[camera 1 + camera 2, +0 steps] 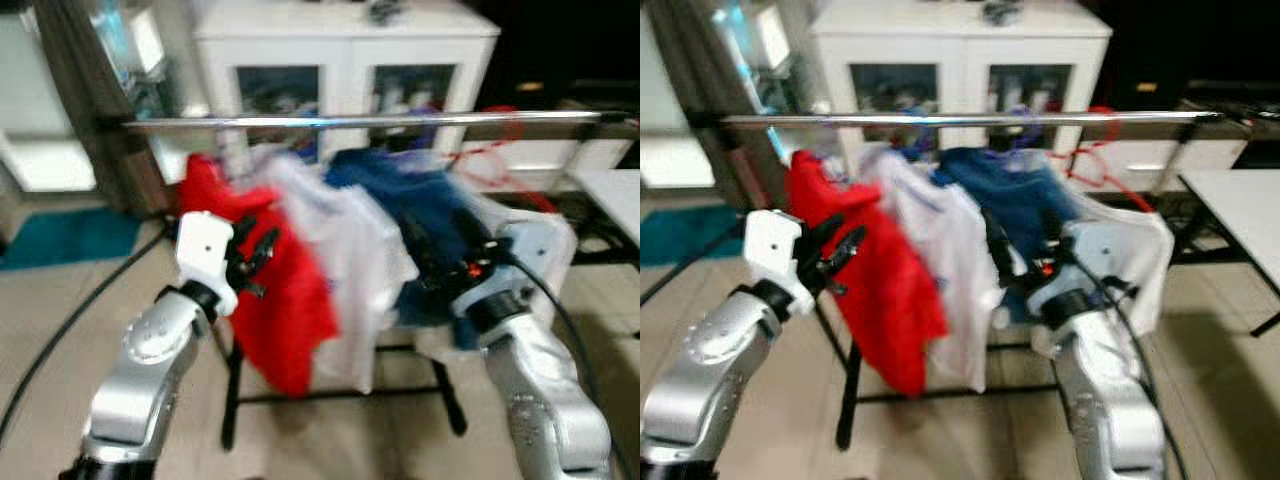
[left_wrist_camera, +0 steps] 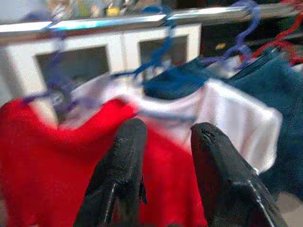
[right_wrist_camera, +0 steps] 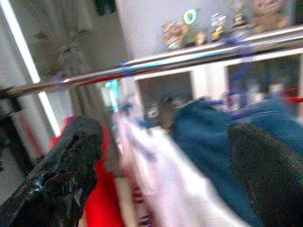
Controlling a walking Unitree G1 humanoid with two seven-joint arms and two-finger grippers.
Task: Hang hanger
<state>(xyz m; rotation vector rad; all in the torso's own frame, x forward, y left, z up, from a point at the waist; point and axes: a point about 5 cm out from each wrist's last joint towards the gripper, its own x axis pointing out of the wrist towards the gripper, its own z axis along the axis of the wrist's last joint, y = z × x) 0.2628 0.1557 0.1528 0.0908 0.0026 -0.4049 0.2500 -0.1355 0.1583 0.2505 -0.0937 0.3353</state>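
A silver rail (image 1: 380, 121) runs across the scene at chest height. From it hang a red shirt (image 1: 275, 290), a white shirt (image 1: 350, 260) and a blue shirt (image 1: 400, 200) on blue hangers (image 2: 156, 56). A red hanger (image 1: 490, 160) with a pale garment (image 1: 545, 235) hangs further right. My left gripper (image 1: 262, 250) is raised in front of the red shirt, open, with nothing between its fingers (image 2: 118, 175). My right gripper (image 1: 430, 255) is up against the blue shirt, its fingers (image 3: 66, 175) spread wide and empty. The picture is blurred.
A white glass-door cabinet (image 1: 350, 50) stands behind the rail. The rack's black base (image 1: 235, 400) rests on the floor under the clothes. A white table (image 1: 615, 190) is at the right, a teal rug (image 1: 60, 235) and a black cable (image 1: 70, 320) at the left.
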